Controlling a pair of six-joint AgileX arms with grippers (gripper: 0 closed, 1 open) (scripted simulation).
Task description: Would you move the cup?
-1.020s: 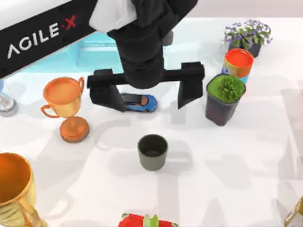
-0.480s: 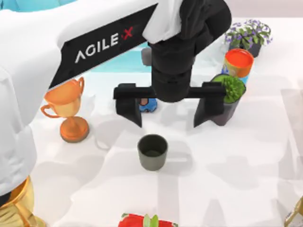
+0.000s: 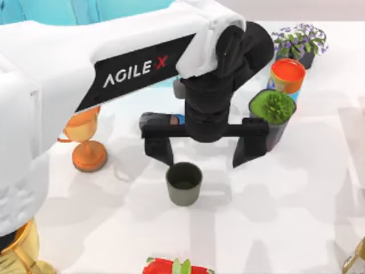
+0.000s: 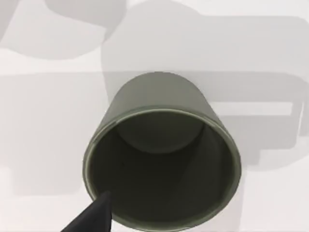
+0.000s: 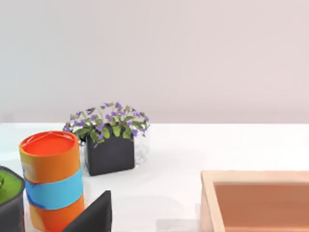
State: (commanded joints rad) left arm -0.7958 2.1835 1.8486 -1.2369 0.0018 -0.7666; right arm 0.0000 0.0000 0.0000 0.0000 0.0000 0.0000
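Observation:
The cup (image 3: 183, 184) is a small dark grey-olive cylinder standing upright near the middle of the table. My left gripper (image 3: 202, 161) hangs open just behind it, fingers spread wide. The left finger (image 3: 159, 149) is close to the cup's rim and the right finger (image 3: 248, 147) is farther off to the right. From the left wrist the cup (image 4: 161, 159) is seen from above, its empty inside showing, with one dark fingertip (image 4: 91, 220) at its rim. My right arm stays parked off to the right.
An orange trophy (image 3: 85, 151) stands left of the cup and a gold trophy (image 3: 14, 251) at the front left. A dark pot with a green plant (image 3: 272, 111), an orange can (image 3: 287, 74) and purple flowers (image 3: 299, 43) crowd the back right. A wooden box (image 5: 256, 200) lies near them.
My left arm has swung forward over the table. Its open gripper has come down from behind the blue toy car to just behind the cup. The cup has not moved.

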